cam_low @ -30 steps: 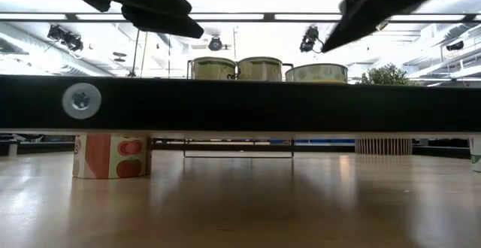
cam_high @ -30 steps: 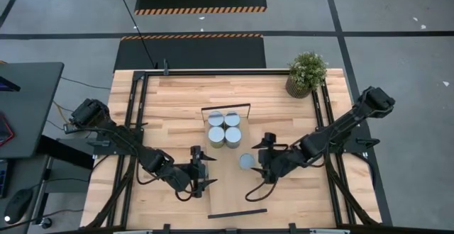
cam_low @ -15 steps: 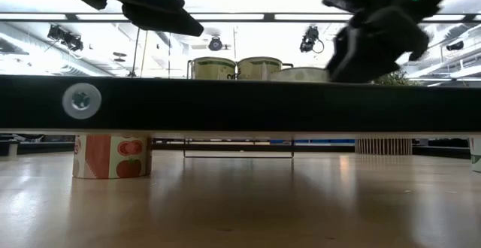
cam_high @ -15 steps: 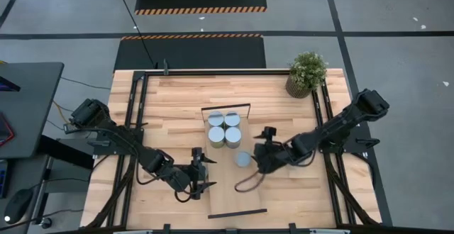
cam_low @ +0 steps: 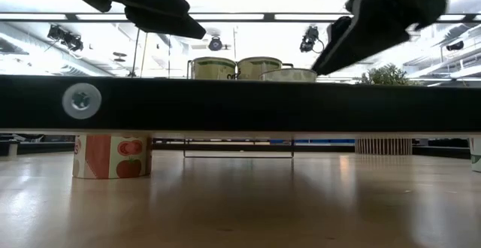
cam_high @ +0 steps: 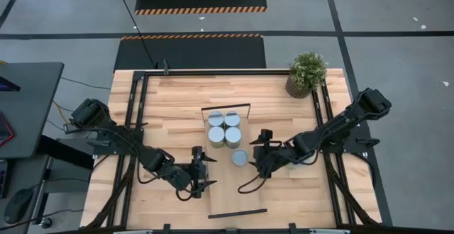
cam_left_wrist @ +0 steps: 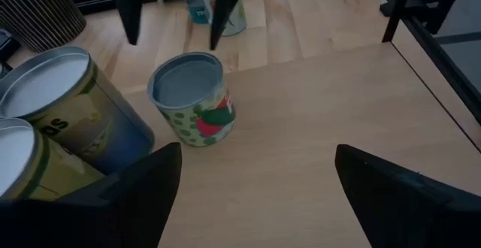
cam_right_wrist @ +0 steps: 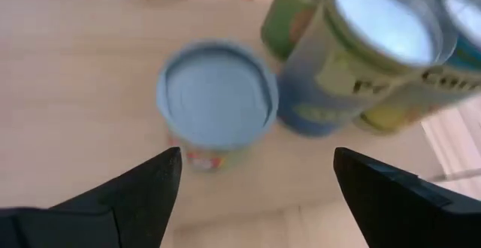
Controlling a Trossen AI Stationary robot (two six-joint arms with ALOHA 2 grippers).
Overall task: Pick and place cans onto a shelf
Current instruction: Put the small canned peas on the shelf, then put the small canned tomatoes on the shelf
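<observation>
From above, a single can point(cam_high: 240, 157) stands upright on the shelf point(cam_high: 228, 191), just beside four grouped cans point(cam_high: 224, 129). The right gripper point(cam_high: 257, 162) is spread beside it. Left wrist view: the left gripper point(cam_left_wrist: 252, 184) is spread, empty.

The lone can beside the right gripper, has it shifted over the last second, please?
Yes. The lone can has slid closer to the four cans on the shelf, with the right gripper beside it.
</observation>
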